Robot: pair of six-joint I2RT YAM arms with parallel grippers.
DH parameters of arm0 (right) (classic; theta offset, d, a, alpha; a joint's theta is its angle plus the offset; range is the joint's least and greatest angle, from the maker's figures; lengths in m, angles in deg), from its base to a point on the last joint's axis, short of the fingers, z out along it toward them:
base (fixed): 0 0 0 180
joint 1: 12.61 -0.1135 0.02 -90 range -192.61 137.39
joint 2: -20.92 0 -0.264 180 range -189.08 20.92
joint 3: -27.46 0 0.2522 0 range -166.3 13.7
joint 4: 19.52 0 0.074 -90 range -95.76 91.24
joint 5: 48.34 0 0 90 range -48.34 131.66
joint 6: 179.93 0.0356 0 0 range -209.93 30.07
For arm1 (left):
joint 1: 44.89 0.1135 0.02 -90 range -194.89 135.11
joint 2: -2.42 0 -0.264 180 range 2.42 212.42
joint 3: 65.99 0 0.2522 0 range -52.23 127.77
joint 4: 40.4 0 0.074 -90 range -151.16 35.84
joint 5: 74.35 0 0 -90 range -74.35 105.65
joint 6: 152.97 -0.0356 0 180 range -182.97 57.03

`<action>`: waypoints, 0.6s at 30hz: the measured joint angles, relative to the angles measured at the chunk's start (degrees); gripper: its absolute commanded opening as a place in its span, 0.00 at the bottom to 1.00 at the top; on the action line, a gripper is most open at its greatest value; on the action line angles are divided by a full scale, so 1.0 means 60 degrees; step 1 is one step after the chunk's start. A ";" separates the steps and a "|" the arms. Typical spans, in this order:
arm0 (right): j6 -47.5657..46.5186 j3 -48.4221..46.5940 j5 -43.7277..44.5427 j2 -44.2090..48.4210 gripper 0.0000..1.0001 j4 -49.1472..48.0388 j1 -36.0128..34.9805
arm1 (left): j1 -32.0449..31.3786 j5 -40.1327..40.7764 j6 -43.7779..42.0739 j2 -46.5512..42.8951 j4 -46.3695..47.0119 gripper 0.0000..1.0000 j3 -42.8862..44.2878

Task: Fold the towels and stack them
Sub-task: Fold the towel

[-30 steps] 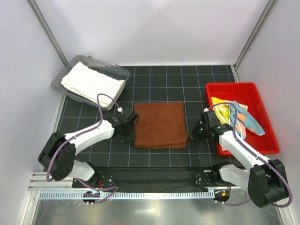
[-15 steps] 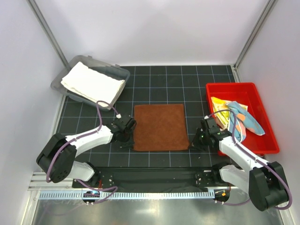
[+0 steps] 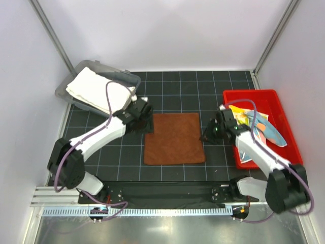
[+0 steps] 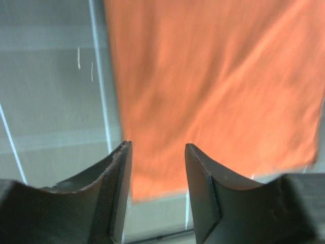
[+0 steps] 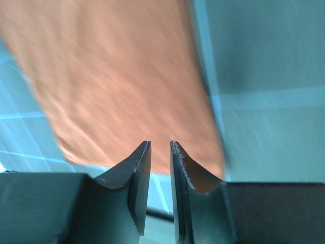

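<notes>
The right hand (image 5: 160, 146), fingers narrowly apart, above the blurred rust-brown towel (image 5: 117, 76)

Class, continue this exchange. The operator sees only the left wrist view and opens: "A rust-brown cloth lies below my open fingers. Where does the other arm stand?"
Observer: The right hand hovers at the brown towel's right edge, gripping nothing.
Operator: Is any towel put away?
Observer: A cream-white towel lies folded in the grey tray, far left.
Operator: What is left to fold?
Observer: Coloured cloths lie crumpled in the red bin on the right.
</notes>
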 measured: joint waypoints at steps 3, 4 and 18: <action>-0.0492 -0.1708 0.0098 -0.1861 0.27 -0.0645 0.0004 | 0.0324 0.0335 -0.0736 0.1308 0.0284 0.43 0.1508; -0.0699 -0.2273 0.0113 -0.2521 0.27 -0.0852 0.0015 | 0.0455 0.0408 -0.1013 0.1832 0.0386 0.43 0.1985; -0.2765 -0.5453 -0.0036 -0.7402 0.33 -0.1534 0.0951 | 0.2222 0.0204 -0.2903 0.6258 0.0583 0.43 0.5362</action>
